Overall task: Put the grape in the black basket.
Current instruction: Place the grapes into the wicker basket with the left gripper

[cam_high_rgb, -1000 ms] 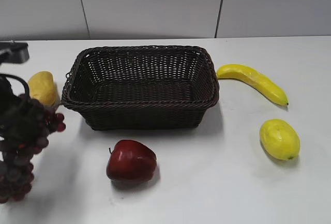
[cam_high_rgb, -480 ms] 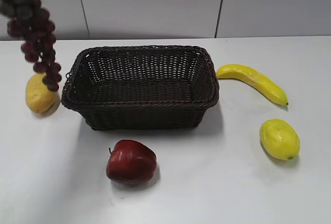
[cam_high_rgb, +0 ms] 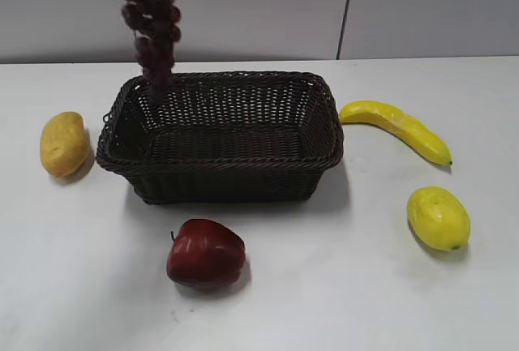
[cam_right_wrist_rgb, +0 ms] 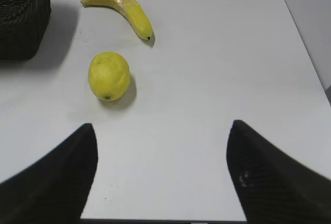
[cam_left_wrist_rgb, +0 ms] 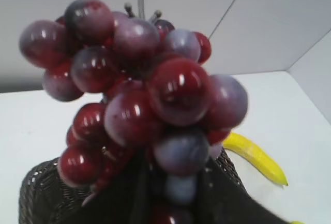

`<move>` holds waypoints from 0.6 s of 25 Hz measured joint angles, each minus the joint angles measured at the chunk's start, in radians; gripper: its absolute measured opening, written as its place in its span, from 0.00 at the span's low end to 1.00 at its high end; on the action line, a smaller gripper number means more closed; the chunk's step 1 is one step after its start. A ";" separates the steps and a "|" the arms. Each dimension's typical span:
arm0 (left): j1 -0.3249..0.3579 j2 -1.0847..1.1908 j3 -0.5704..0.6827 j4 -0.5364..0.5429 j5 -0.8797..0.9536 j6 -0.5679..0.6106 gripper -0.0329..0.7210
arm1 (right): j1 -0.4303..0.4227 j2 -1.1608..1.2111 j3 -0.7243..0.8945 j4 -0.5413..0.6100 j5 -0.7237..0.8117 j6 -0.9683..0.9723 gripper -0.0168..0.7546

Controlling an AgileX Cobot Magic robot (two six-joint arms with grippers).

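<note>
The grape (cam_high_rgb: 150, 23) is a bunch of dark purple-red berries hanging from the top edge of the exterior view, its tip just above the back left rim of the black basket (cam_high_rgb: 219, 174). In the left wrist view the grape (cam_left_wrist_rgb: 139, 89) fills the frame, held between the dark fingers of my left gripper (cam_left_wrist_rgb: 173, 193), with the black basket (cam_left_wrist_rgb: 39, 200) below. The left gripper itself is out of the exterior view. My right gripper (cam_right_wrist_rgb: 160, 172) is open and empty over bare table.
A red apple (cam_high_rgb: 205, 254) lies in front of the basket. A yellow fruit (cam_high_rgb: 64, 143) lies left of it. A banana (cam_high_rgb: 395, 129) and a lemon (cam_high_rgb: 438, 218) lie to the right, also in the right wrist view: banana (cam_right_wrist_rgb: 121, 6), lemon (cam_right_wrist_rgb: 108, 75).
The grape has been lifted from low at the left edge, up and to the right, and now hangs over the basket's back left rim. The right arm has not moved.
</note>
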State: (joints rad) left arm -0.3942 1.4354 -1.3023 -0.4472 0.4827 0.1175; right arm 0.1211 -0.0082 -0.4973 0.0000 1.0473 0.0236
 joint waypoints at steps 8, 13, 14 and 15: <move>-0.061 0.267 0.000 0.000 -0.029 0.000 0.28 | 0.000 0.000 0.000 0.000 0.000 0.000 0.79; -0.067 0.381 0.000 -0.001 -0.009 0.000 0.28 | 0.000 0.000 0.000 0.000 0.000 0.000 0.79; -0.067 0.394 0.000 -0.001 0.000 0.000 0.28 | 0.000 0.000 0.000 0.000 0.000 0.000 0.79; -0.067 0.404 0.000 0.000 0.015 0.000 0.29 | 0.000 0.000 0.000 0.000 0.000 0.000 0.79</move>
State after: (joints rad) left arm -0.4610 1.8397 -1.3023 -0.4469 0.4974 0.1175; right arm 0.1211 -0.0082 -0.4973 0.0000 1.0473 0.0236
